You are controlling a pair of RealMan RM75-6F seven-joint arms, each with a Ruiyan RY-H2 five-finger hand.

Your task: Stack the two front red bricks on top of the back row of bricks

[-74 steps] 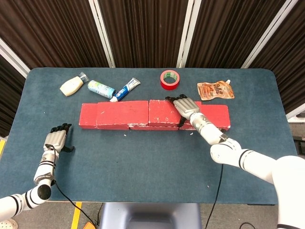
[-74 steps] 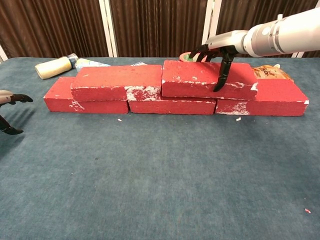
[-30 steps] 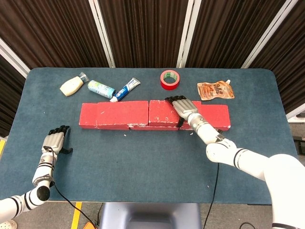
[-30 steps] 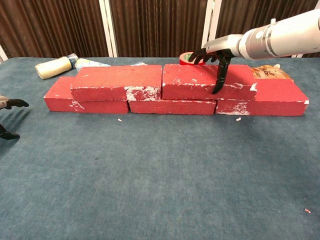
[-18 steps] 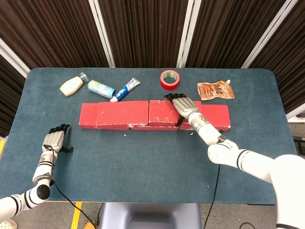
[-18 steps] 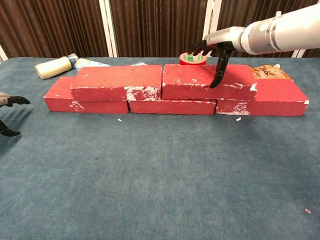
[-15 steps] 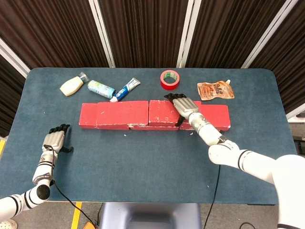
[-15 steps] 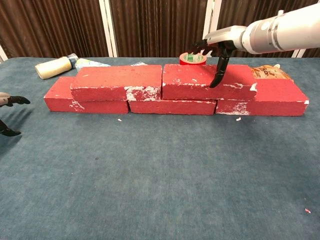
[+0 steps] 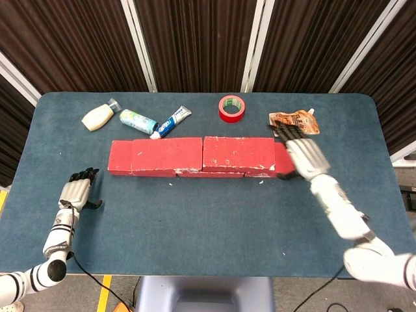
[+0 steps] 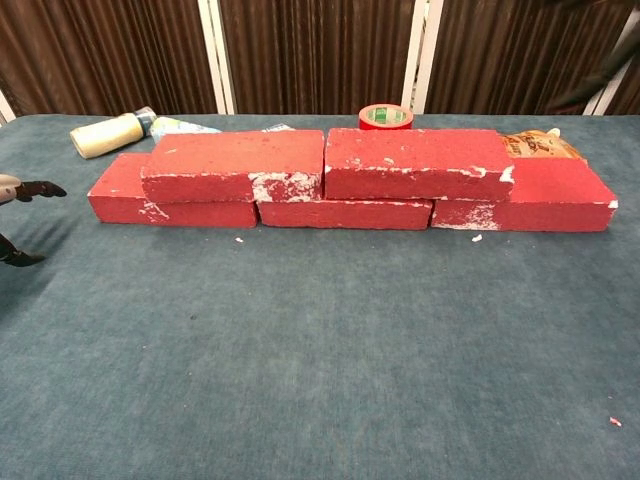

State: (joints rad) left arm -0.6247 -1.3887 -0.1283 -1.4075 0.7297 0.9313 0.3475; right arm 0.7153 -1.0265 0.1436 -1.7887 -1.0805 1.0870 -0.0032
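Fingers of the right hand (image 9: 304, 156) are spread and hold nothing, hanging over the right end of the brick wall. The left hand (image 9: 77, 192) idles, slackly spread and empty, near the front-left table edge. Both rough red upper bricks, left (image 10: 234, 165) and right (image 10: 417, 162), sit on the 3-brick back row (image 10: 344, 213). Each spans a joint below, so a careless brush from the nearby hand could shift the right one.

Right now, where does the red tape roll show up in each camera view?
Head view: red tape roll at upper centre, behind the brick row.
Chest view: red tape roll peeks over the right upper brick.
Shared landmark: the orange pouch lies to its right.
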